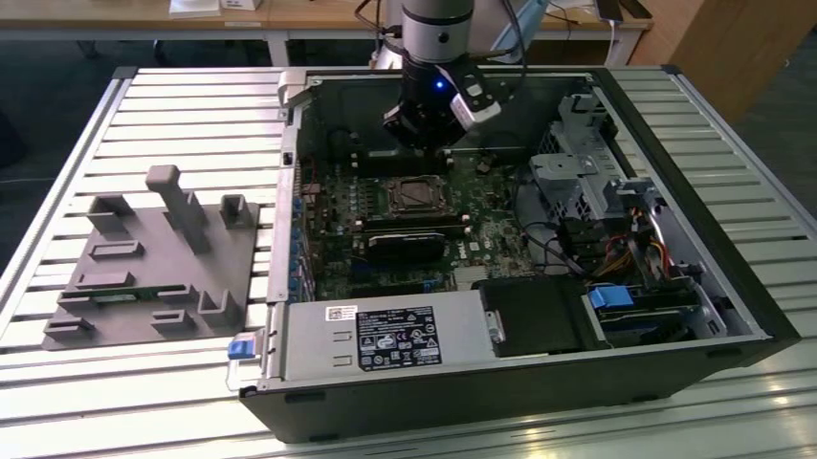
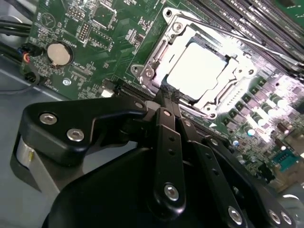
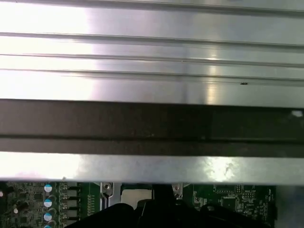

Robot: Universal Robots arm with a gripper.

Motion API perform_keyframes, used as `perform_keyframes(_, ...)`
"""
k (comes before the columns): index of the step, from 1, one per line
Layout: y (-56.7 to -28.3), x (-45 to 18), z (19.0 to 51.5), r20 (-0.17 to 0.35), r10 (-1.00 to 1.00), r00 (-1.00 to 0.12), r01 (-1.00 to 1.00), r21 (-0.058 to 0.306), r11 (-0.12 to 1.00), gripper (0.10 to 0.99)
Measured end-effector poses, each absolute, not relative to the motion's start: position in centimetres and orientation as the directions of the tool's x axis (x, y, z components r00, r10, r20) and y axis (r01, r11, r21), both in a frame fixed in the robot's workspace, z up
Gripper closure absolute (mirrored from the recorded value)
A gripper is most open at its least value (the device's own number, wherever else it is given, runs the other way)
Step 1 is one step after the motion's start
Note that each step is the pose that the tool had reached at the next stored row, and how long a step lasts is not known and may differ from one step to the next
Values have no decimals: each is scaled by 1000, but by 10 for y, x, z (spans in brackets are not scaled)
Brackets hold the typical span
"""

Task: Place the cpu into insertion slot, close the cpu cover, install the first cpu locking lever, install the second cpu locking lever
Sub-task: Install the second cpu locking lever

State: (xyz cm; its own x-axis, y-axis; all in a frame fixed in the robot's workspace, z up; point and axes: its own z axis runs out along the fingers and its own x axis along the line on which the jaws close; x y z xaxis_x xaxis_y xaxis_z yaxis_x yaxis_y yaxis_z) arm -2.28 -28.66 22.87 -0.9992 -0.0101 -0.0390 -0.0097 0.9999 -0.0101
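Socket check | cpu found seated, cpu cover lowered over it | gripper fingers closed together at cover's edge, judged to form one narrow pushing tip

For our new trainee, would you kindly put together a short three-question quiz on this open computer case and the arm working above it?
1. Fill in: in the exterior view, the grey fixture lies on the slatted table to the exterior view's ____ of the computer case.
2. True or false: the cpu lies framed by the cpu cover.
3. Choose one: in the second wrist view, the gripper is nearest to A) the grey fixture, B) the cpu cover's edge, C) the slatted table.

Key: 1 left; 2 true; 3 B.
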Motion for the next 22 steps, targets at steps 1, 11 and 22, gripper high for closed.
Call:
perform_keyframes(1,-287,-23,229,-39,-10,-999,-10,-10,1000,980)
perform_keyframes(11,-300,-23,230,-39,-10,-999,-10,-10,1000,980)
perform_keyframes(22,-307,-22,231,-15,-10,-1000,-10,-10,1000,980)
